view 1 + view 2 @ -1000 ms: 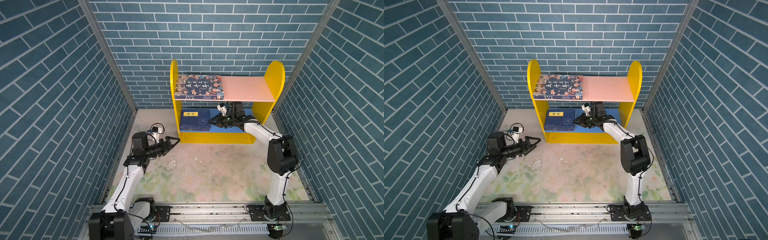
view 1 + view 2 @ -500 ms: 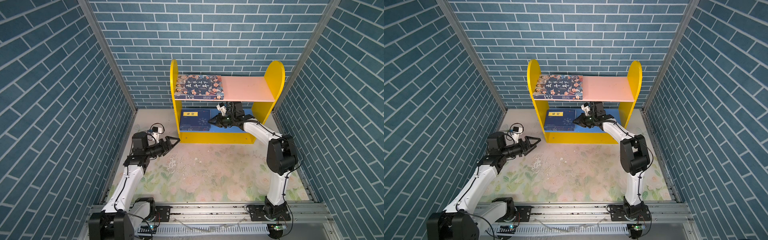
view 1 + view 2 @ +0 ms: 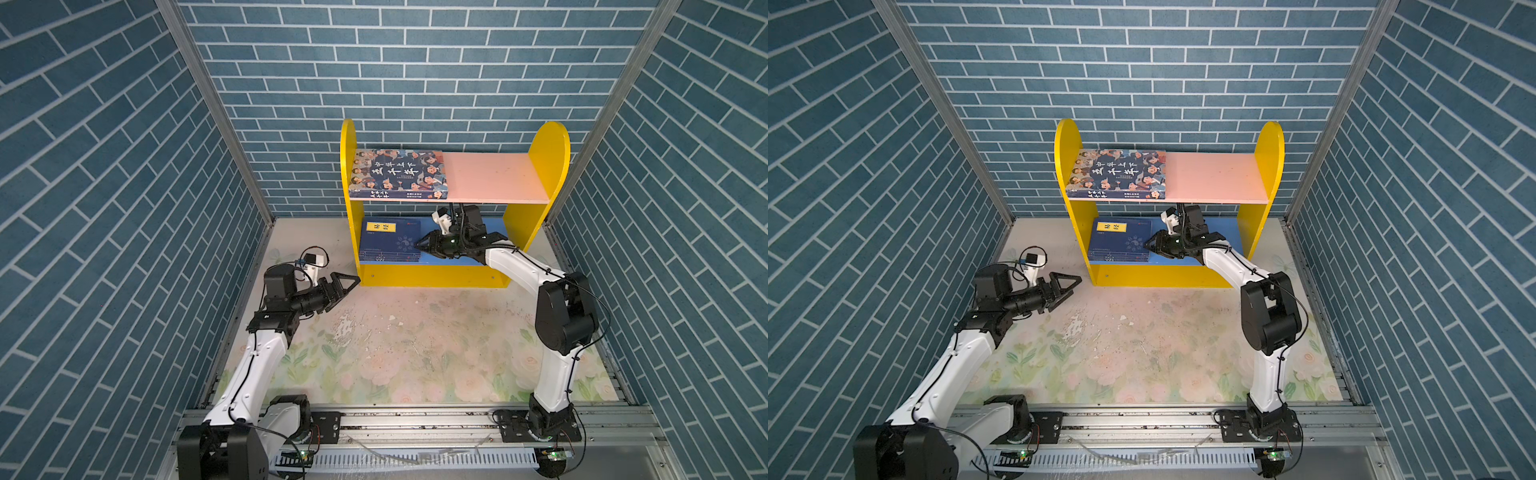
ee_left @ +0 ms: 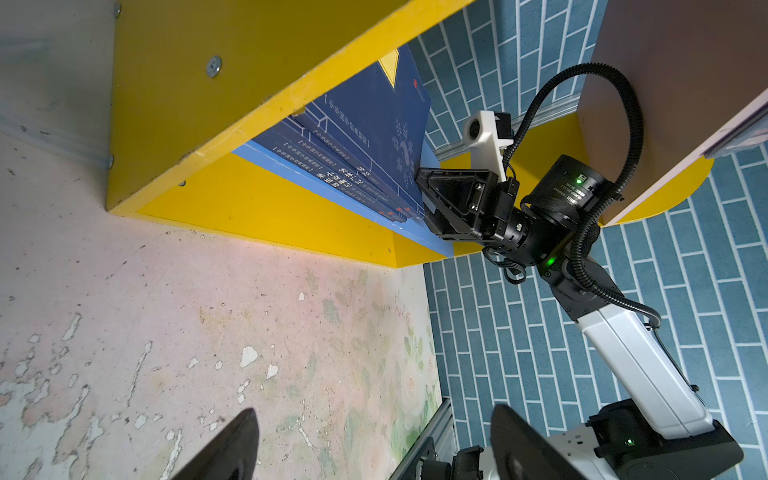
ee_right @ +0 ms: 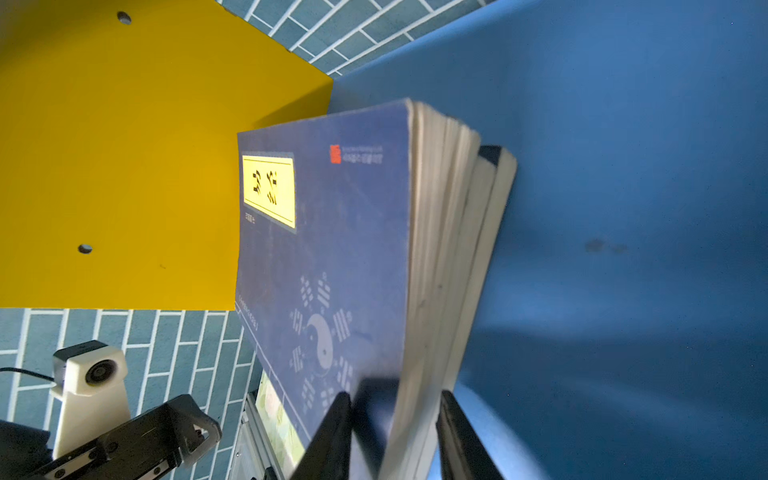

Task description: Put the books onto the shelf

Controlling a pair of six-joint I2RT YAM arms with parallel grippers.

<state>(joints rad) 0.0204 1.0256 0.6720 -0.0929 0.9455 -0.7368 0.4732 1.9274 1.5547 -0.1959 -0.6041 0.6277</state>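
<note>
A floral counter (image 3: 415, 353) carries the yellow-sided shelf (image 3: 548, 166) at the back wall. The large cartoon-faced book (image 3: 399, 172) lies flat at the left of the pink upper board (image 3: 490, 176), and the stack of thin navy books (image 3: 388, 245) lies on the blue lower board (image 3: 440, 259), close to the left panel, probably to leave room. The right tool (image 3: 422, 245) reaches under the upper board, jaws astride the stack's right edge, though blur hides whether they pinch it. The left tool (image 3: 352, 282) hangs wide open and empty by the shelf's front corner, seemingly kept clear.
</note>
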